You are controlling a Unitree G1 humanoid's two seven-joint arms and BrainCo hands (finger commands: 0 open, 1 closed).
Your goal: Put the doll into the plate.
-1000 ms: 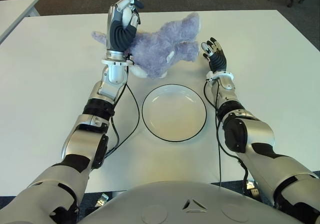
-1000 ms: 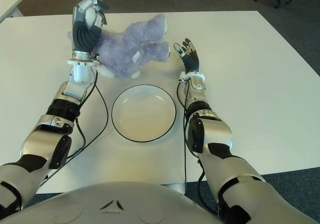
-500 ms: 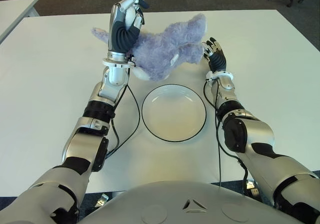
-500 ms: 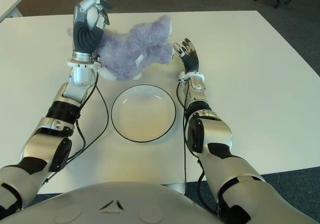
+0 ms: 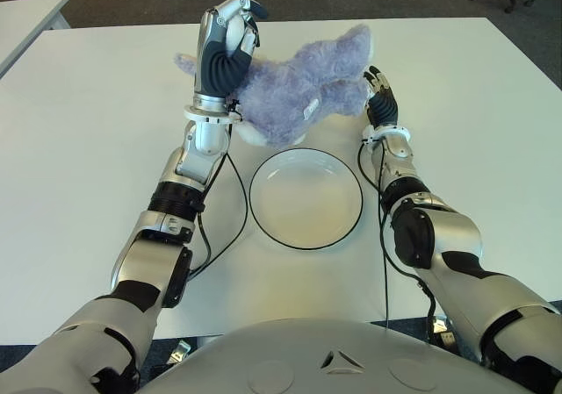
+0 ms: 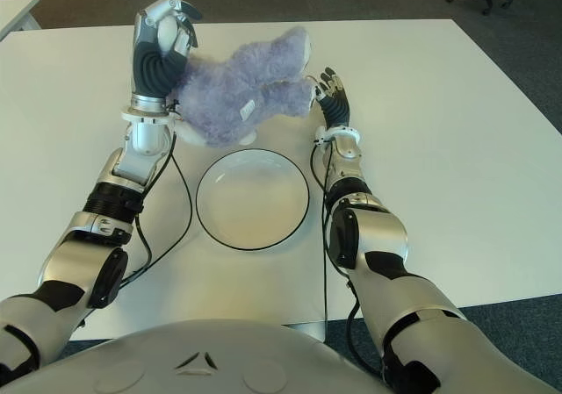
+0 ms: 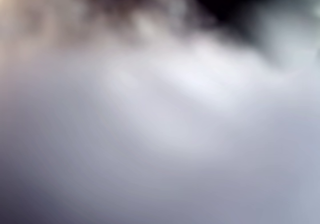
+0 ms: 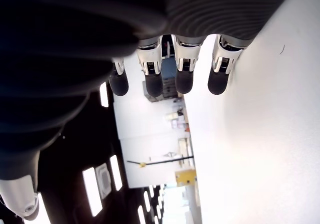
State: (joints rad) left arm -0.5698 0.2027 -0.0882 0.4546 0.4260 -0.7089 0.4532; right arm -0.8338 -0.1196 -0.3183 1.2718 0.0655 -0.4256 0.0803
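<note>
my left hand (image 5: 226, 50) clamps doll (image 5: 294, 85) at plate's (image 5: 262, 221) 12 o'clock | right hand (image 5: 380, 103) spread | risk: floppy doll (off-centre grip) snags rim

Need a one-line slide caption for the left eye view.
Left hand holds the purple doll beyond the empty plate; right hand open alongside.

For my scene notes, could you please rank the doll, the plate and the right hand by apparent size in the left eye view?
1. Doll, gripped by the left hand; its span looks widest, though it sits raised, nearer the camera than the plate.
2. Plate, close behind.
3. Right hand, clearly smallest.
</note>
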